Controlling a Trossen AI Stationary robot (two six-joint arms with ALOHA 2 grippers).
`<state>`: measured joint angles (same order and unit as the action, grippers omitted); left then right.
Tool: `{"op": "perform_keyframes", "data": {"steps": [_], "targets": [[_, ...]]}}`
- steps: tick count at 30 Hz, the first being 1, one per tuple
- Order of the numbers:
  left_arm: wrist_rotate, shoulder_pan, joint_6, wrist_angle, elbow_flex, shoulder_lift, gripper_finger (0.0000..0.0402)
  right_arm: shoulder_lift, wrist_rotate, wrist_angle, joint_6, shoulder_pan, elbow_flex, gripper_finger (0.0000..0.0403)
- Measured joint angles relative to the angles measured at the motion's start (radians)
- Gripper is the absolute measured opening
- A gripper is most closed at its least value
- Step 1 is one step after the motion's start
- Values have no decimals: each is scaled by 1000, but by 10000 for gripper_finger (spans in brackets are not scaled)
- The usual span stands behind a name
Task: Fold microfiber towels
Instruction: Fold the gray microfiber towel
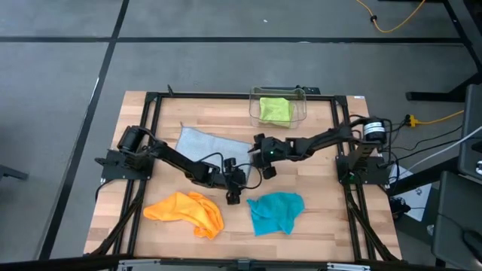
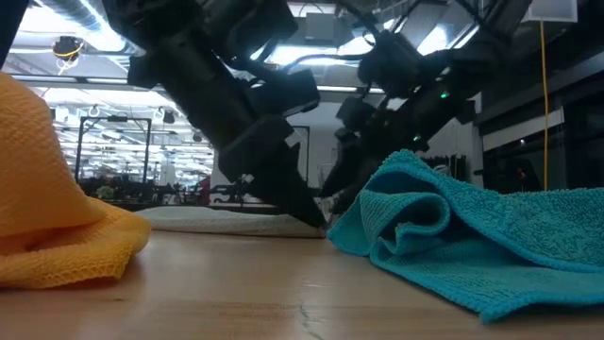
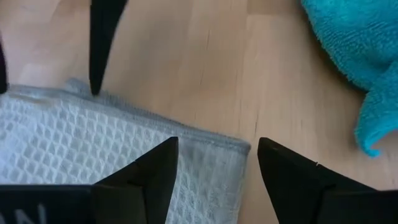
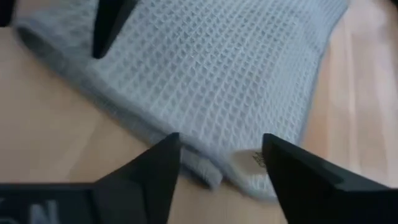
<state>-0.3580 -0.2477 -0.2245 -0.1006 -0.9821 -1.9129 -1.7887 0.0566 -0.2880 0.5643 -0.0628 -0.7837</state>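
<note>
The grey-blue towel [image 1: 202,144] lies flat on the wooden table, between my two arms. My left gripper [image 1: 238,183] is open at the towel's near right corner [image 3: 214,148], with one finger over the cloth and one over bare wood. My right gripper [image 1: 263,163] is open low over the towel's right edge, near a small label [image 4: 255,159]. The orange towel [image 1: 187,211] and the teal towel [image 1: 276,211] lie crumpled near the front edge. The lime green towel [image 1: 275,110] lies in the clear bin. My left gripper's open fingers [image 3: 163,167] point down at the grey-blue towel's corner; I cannot tell whether they touch it. My right gripper's open fingers [image 4: 166,163] point down at the towel's edge by the label; I cannot tell whether they touch it.
The clear plastic bin [image 1: 254,105] stands at the table's far edge, right of the middle. A black frame [image 1: 226,95] runs around the tabletop. Bare wood shows between the orange and teal towels and on the table's far left.
</note>
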Motion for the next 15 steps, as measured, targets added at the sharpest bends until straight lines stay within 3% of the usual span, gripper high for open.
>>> {"op": "perform_keyframes", "data": {"steps": [6,10,15], "targets": [[0,-9,-13,22,0,0,214,-43,13,149,17,0,-69,282],[0,-9,-13,21,0,0,214,-41,56,217,22,3,-93,280],[2,-2,-24,-3,-1,-36,213,-48,34,218,86,-7,-97,268]]}}
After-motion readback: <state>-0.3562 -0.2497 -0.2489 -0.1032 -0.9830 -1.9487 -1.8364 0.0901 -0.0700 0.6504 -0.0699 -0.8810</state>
